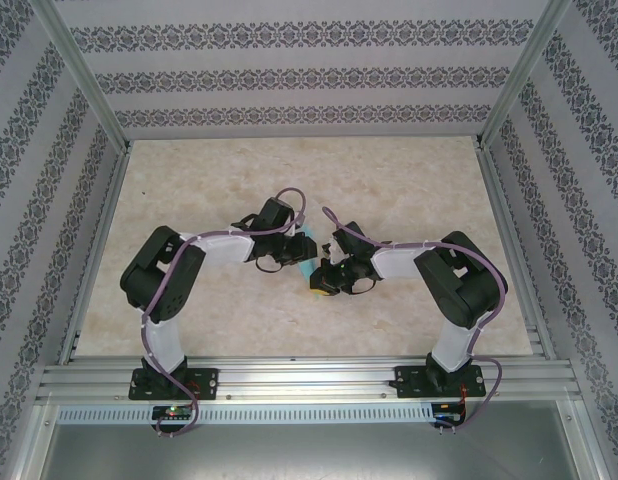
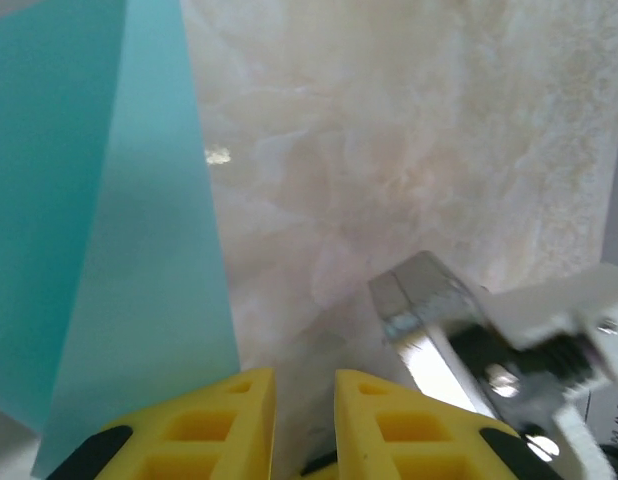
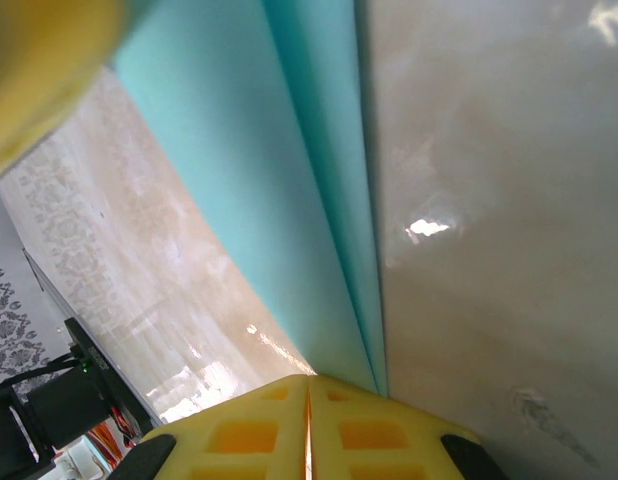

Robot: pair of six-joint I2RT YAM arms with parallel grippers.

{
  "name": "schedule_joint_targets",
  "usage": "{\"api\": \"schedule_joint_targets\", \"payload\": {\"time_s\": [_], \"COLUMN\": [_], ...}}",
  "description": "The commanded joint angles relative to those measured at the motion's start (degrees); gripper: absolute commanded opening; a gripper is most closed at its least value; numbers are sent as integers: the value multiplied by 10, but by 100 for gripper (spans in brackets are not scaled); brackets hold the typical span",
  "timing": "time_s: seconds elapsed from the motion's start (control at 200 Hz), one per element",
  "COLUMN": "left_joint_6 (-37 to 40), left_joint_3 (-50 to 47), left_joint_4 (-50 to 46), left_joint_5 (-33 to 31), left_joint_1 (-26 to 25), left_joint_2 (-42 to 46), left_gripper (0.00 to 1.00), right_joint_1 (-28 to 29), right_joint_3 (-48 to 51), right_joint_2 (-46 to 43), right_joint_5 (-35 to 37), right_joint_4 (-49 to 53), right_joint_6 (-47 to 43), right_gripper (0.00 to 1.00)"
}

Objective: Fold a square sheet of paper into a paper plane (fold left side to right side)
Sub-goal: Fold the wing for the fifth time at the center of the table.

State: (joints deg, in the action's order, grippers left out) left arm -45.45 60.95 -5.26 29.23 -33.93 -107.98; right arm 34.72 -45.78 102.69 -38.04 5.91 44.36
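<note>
The turquoise paper [image 1: 306,246] lies folded on the table between the two wrists, mostly covered by them. In the right wrist view it [image 3: 279,190] is a long narrow strip of stacked flaps that narrows toward my fingers. My right gripper [image 3: 309,385] is shut, its yellow pads together, and the paper's narrow end runs under the right pad. In the top view this gripper [image 1: 319,283] sits at the paper's near end. My left gripper [image 2: 304,385] is open by a small gap with bare table between the pads. The paper [image 2: 109,240] lies just left of it, passing under the left pad.
The marble-patterned table [image 1: 409,190] is fenced by aluminium rails and patterned walls. A metal and white part of the other arm [image 2: 439,330] reaches in close to the right of my left fingers. In the top view both wrists crowd the table's middle, almost touching.
</note>
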Motion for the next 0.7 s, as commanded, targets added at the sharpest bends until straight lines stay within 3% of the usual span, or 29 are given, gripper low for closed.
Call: {"api": "schedule_joint_targets", "payload": {"time_s": [0.0,0.38,0.694], "left_joint_6": [11,20,18], "left_joint_3": [25,31,5], "left_joint_4": [9,19,36], "left_joint_5": [-8,-22,-19], "left_joint_1": [-4,10,11], "left_joint_2": [-22,-78,-86], "left_gripper": [23,23,23], "right_joint_1": [-6,-5,-16], "right_joint_3": [8,7,-7], "right_joint_2": [23,18,-62], "right_joint_5": [29,29,17], "right_joint_4": [52,59,4], "right_joint_6": [-9,-16,-26], "right_gripper": [10,9,10]}}
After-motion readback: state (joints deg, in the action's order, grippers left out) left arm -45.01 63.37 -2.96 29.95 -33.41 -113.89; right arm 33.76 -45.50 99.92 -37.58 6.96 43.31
